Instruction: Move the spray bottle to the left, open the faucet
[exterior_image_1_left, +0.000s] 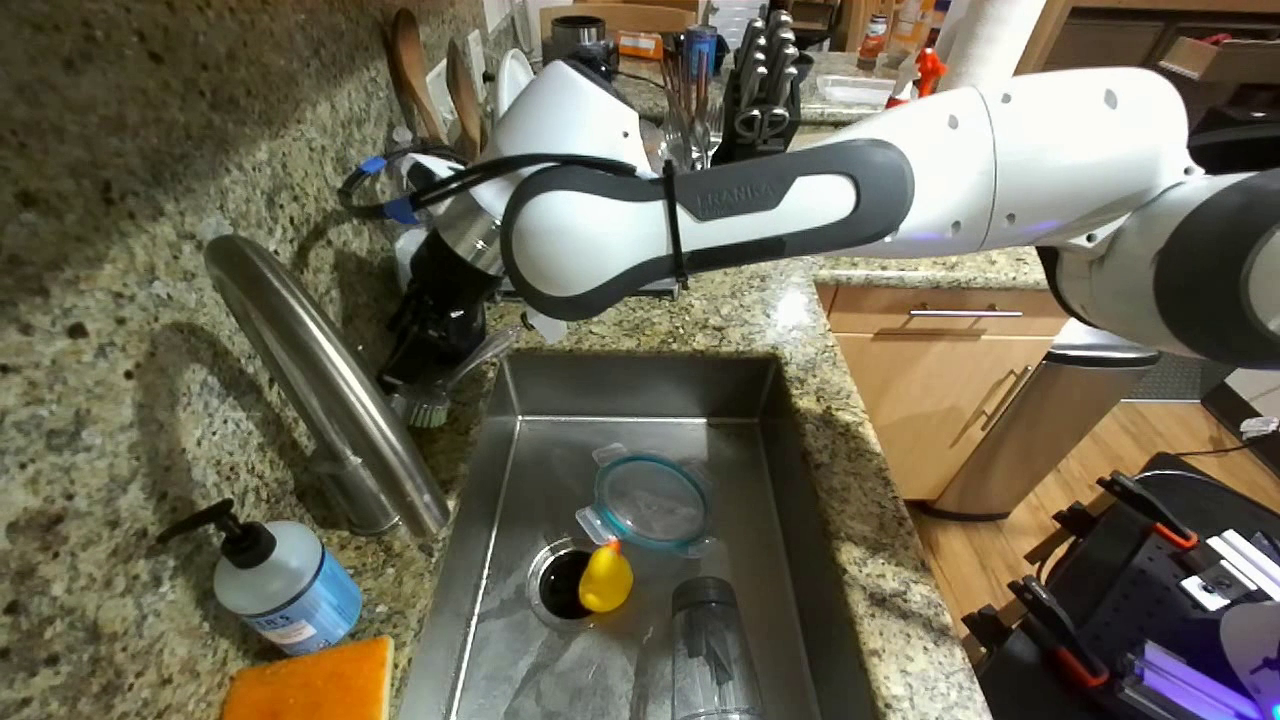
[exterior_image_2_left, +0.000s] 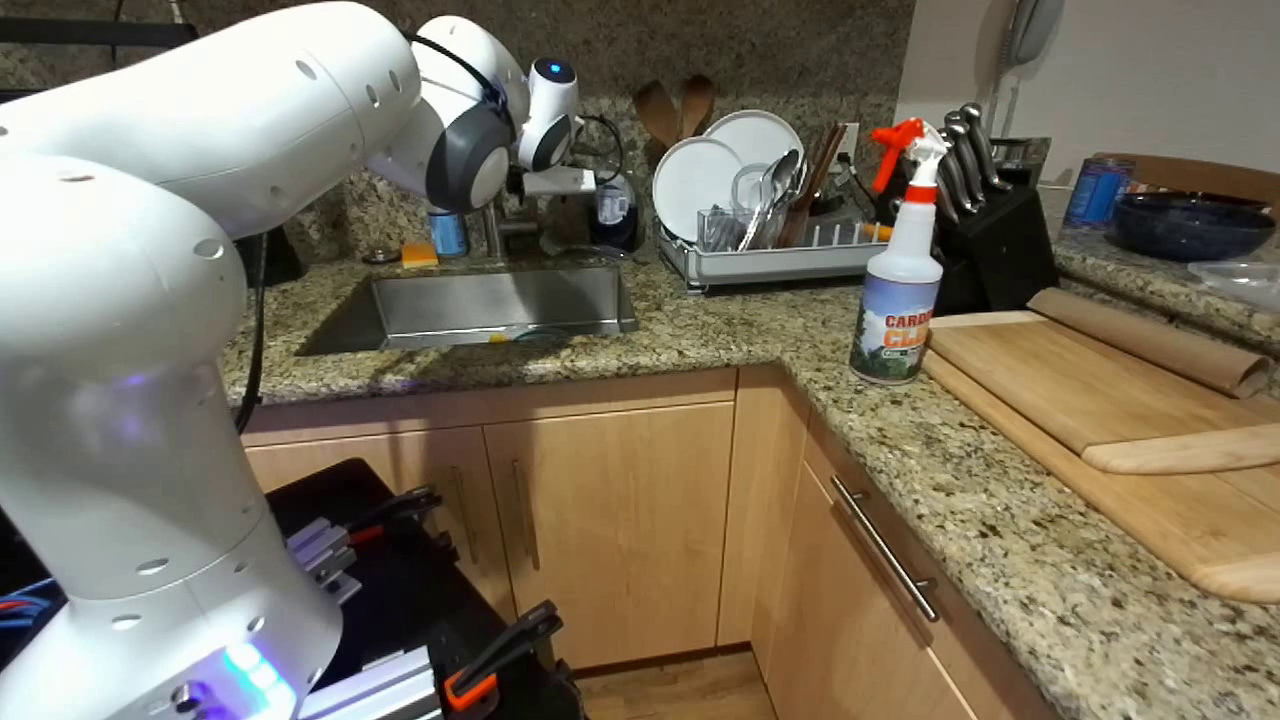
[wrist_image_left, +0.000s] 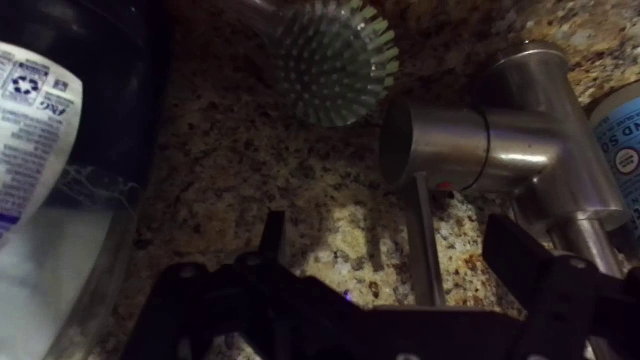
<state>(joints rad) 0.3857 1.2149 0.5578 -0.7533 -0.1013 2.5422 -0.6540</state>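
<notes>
Released pincer (wrist_image_left: 388, 237) near the faucet (exterior_image_1_left: 335, 390)

Wrist view: I am holding my pincer released, its fingers (wrist_image_left: 273, 237) standing wide apart. The faucet's thin lever (wrist_image_left: 426, 240) is showing between them; whether I am touching it, this view is not settling. A scrub brush (wrist_image_left: 330, 75) is showing its bristles between the faucet and a large dark-blue, white-labelled bottle (wrist_image_left: 112, 125).

In an exterior view, the faucet's brushed-steel spout is arching up beside the sink (exterior_image_1_left: 640, 385); near its base a blue-labelled pump bottle (exterior_image_1_left: 290, 585) is standing just beside an orange sponge (exterior_image_1_left: 310, 685). In the sink, a yellow duck (exterior_image_1_left: 607, 580) is resting at the edge of the drain (exterior_image_1_left: 558, 583), with a teal-rimmed lid (exterior_image_1_left: 655, 500) and a dark-capped clear bottle (exterior_image_1_left: 712, 645) showing nearby.

In both exterior views, the spray bottle (exterior_image_2_left: 897, 300) is standing well apart from my pincer. It is resting upright on the bench (exterior_image_2_left: 950, 450), red trigger head uppermost, in front of the knife block (exterior_image_2_left: 1005, 250) and just beside the cutting boards (exterior_image_2_left: 1080, 370); in an exterior view, my own arm (exterior_image_1_left: 940, 175) is hiding its lower part. Between the spray bottle and the sink, the dish rack (exterior_image_2_left: 780, 265) is holding white plates (exterior_image_2_left: 695, 188) and cutlery (exterior_image_2_left: 787, 168).
</notes>
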